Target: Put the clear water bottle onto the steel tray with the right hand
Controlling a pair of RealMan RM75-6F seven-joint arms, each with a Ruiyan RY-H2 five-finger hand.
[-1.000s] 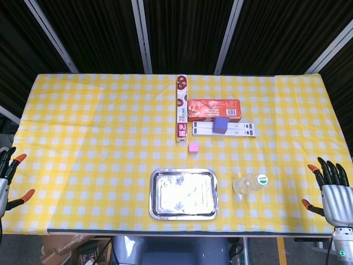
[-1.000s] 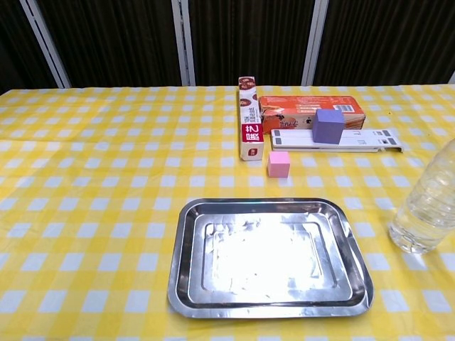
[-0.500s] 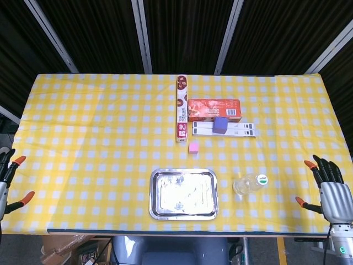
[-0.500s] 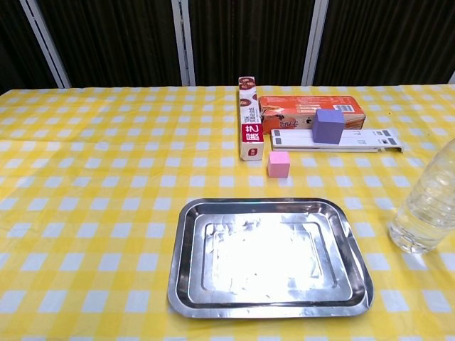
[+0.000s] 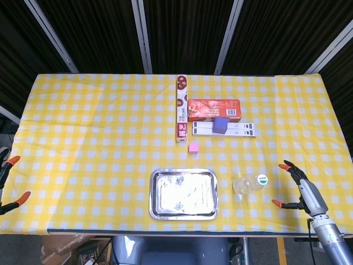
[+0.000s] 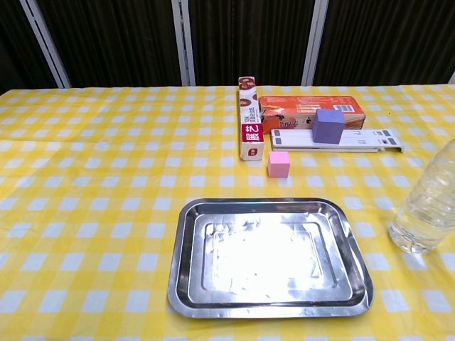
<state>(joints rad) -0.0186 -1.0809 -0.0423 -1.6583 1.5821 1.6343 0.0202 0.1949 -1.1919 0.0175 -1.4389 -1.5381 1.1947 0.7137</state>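
Observation:
The clear water bottle (image 5: 249,184) with a green-and-white cap stands upright on the yellow checked cloth, just right of the steel tray (image 5: 183,194). In the chest view the clear water bottle (image 6: 429,206) is at the right edge and the steel tray (image 6: 268,256) lies empty in front. My right hand (image 5: 300,186) is open, fingers spread, to the right of the bottle and apart from it. My left hand (image 5: 7,185) shows only as orange fingertips at the far left edge, holding nothing. Neither hand appears in the chest view.
Behind the tray sit a small pink cube (image 5: 193,147), a long red-and-white box (image 5: 181,109), an orange-red carton (image 5: 214,110), and a purple cube (image 5: 220,125) on a white flat strip (image 5: 224,130). The table's front edge runs just below the tray.
My right hand has moved left toward the bottle and turned edge-on. My left hand has barely moved. Bottle and tray have not moved.

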